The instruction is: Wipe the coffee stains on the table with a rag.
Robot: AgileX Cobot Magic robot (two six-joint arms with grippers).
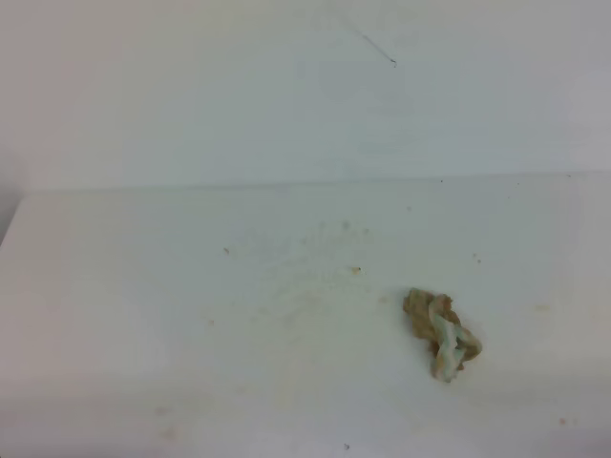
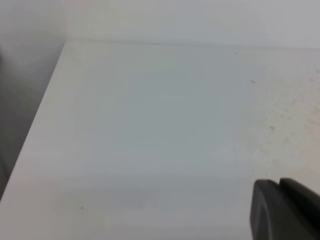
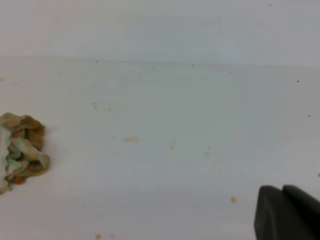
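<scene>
The rag is a lumpy wad of pale green cloth with tan-brown soiling, lying free on the white table right of centre. It also shows at the left edge of the right wrist view as the rag. Of the coffee stains only a faint pale smear and a few tiny brown specks show, left of and behind the rag. My right gripper sits at the lower right of its view, fingers together, well apart from the rag. My left gripper also has its fingers together over bare table. Neither gripper appears in the high view.
The table's left edge drops off to a grey floor in the left wrist view. A white wall rises behind the table's far edge. Small tan specks dot the surface right of the rag.
</scene>
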